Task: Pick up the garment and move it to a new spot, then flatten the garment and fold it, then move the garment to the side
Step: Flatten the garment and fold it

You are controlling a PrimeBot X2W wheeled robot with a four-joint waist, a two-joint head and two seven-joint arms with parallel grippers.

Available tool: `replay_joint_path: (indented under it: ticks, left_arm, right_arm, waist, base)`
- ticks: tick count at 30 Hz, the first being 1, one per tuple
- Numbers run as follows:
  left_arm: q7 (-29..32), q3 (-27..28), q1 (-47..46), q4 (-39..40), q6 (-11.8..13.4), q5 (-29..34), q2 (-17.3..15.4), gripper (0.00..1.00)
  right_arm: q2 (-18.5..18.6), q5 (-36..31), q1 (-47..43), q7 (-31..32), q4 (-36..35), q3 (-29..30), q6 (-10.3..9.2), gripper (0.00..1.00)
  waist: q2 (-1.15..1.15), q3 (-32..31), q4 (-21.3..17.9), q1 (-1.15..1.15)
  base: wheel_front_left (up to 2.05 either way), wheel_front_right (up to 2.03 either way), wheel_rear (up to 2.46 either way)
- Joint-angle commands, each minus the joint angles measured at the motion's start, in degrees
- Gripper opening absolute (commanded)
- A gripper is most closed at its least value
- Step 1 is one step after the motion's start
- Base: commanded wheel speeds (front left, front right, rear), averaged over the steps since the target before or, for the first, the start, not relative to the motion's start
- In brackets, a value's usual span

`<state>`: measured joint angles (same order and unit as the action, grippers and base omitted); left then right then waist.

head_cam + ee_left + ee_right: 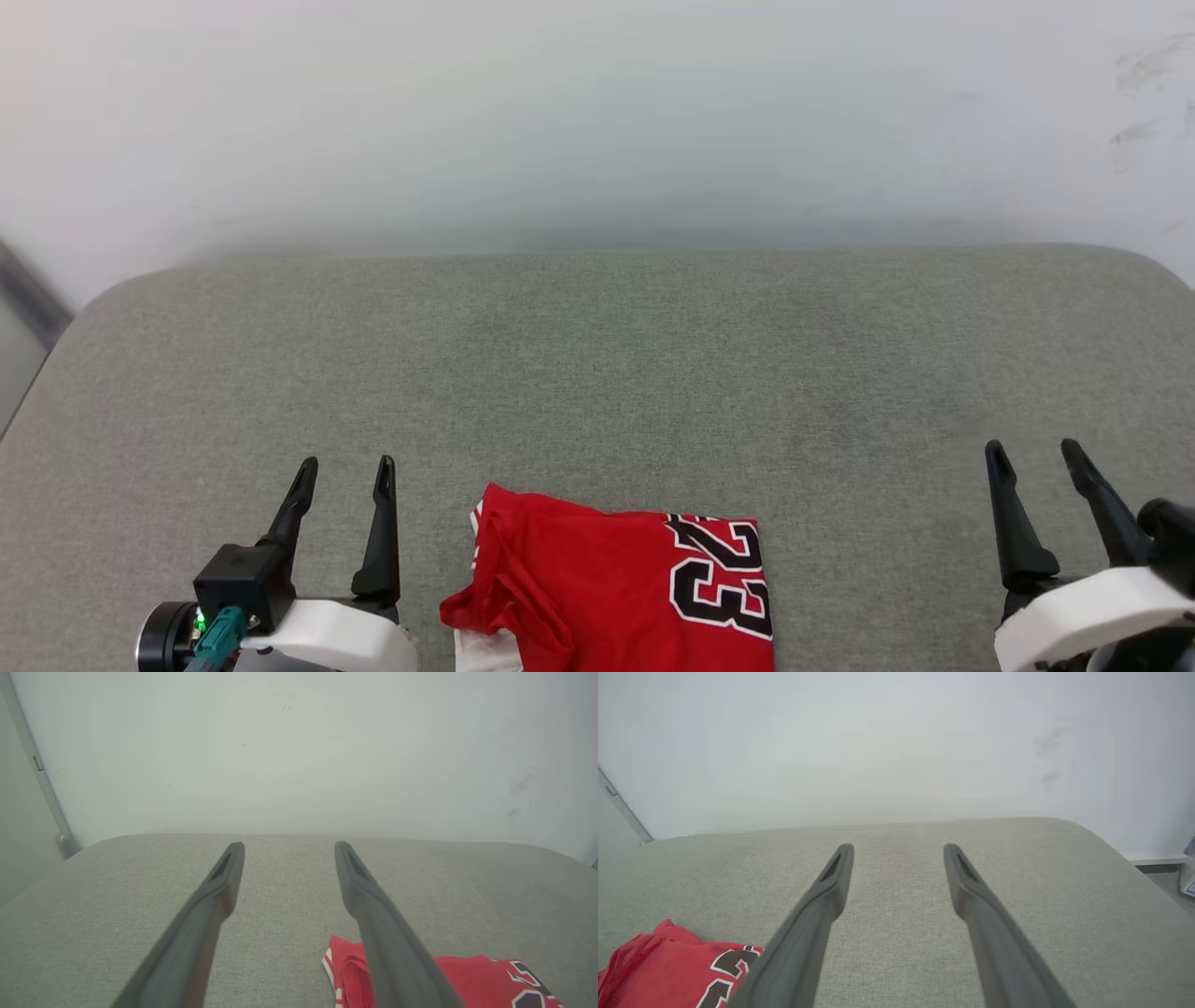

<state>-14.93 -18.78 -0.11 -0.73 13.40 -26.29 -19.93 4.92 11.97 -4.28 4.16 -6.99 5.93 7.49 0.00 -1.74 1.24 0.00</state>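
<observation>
Red jersey (pixel 597 597) (no. 23), bunched on grey cushion (pixel 597 373), is judged soft, light, floppy; best pinched at raised left fold. L gripper (pixel 346 462) & R gripper (pixel 1033 446) are spread wide, empty.

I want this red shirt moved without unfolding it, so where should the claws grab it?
Likely both side edges of the shirt at once: left claw on the bunched left edge, right claw on the flat edge by the 23. It lies folded between the two open claws, so each comes inward from its own side.
</observation>
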Motion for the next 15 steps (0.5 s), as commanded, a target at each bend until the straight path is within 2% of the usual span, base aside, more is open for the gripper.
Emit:
replay_joint_path:
  ticks: [1,6,15]
  left_arm:
    - [-0.38,0.28,0.83,-0.05,0.17,0.48,-0.33,1.0]
    - [-0.37,1.07,2.29,-0.36,0.15,1.69,-0.21,1.0]
    - [-0.38,3.23,4.43,-0.31,-0.69,3.69,1.09,1.0]
  right_arm:
    - [-0.54,-0.74,-1.12,-0.81,-1.01,0.07,0.0,1.0]
    - [-1.26,-3.19,-2.91,-2.49,-3.84,-0.89,0.0,1.0]
    - [-1.98,-3.55,-5.3,-1.33,-6.34,-1.98,0.0,1.0]
  waist:
    - [0.0,-0.3,-0.22,0.0]
    - [0.0,-1.01,-0.33,0.0]
    - [0.0,-1.53,0.34,0.0]
  base:
    - [0.0,0.0,0.0]
    - [0.0,0.0,0.0]
    - [0.0,0.0,0.0]
